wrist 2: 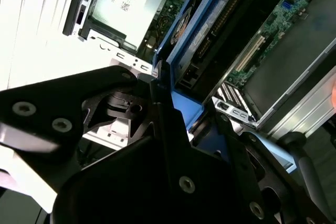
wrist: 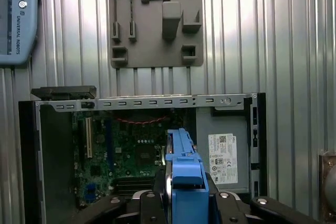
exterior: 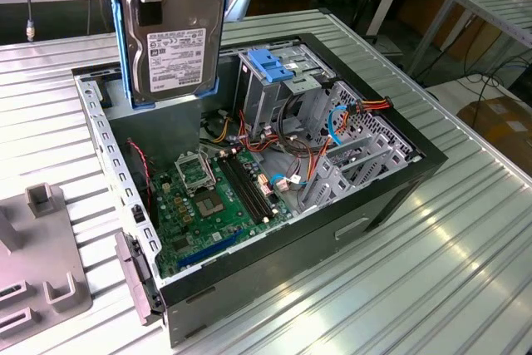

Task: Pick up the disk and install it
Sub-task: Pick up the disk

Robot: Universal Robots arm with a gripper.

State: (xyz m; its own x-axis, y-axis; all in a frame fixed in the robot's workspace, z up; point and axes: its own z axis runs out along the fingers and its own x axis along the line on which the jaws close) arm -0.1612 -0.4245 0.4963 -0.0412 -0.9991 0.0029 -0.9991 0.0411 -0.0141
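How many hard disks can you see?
1. The disk is held upright by the gripper, above the open computer case. More could be hidden inside the metal cage.

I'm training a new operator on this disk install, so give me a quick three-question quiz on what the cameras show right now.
1. The gripper holds the disk above which thing? A: the open computer case; B: a closed cardboard box; C: a sink.
2. True or false: the disk lies flat, label down.
3. Fill in: the plastic bracket around the disk's edges is ____.
Key: 1 A; 2 false, it hangs upright with its label showing in the exterior view; 3 blue.
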